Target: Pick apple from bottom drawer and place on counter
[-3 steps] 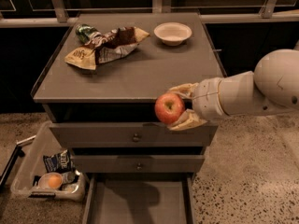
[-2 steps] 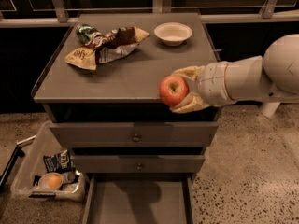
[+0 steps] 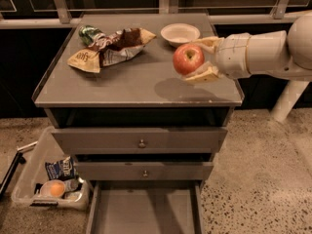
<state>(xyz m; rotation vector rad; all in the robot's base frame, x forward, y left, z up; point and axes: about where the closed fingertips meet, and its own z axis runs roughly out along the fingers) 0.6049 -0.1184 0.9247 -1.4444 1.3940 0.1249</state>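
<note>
The gripper point(image 3: 196, 60) reaches in from the right and holds the apple point(image 3: 188, 58) between its two pale fingers, one point(image 3: 206, 43) on the far side of the fruit and one on the near side, so the jaws stand about an apple's width apart. The apple hangs in the air above the right part of the counter point(image 3: 122, 87), near the white bowl point(image 3: 180, 34) and apart from the snack bags point(image 3: 109, 50) at the far left. The bottom drawer point(image 3: 146, 211) stands pulled out below.

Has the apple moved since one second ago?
Yes. The apple, held by the gripper at the right, rose from the front edge of the counter to above its top, nearer the white bowl.
</note>
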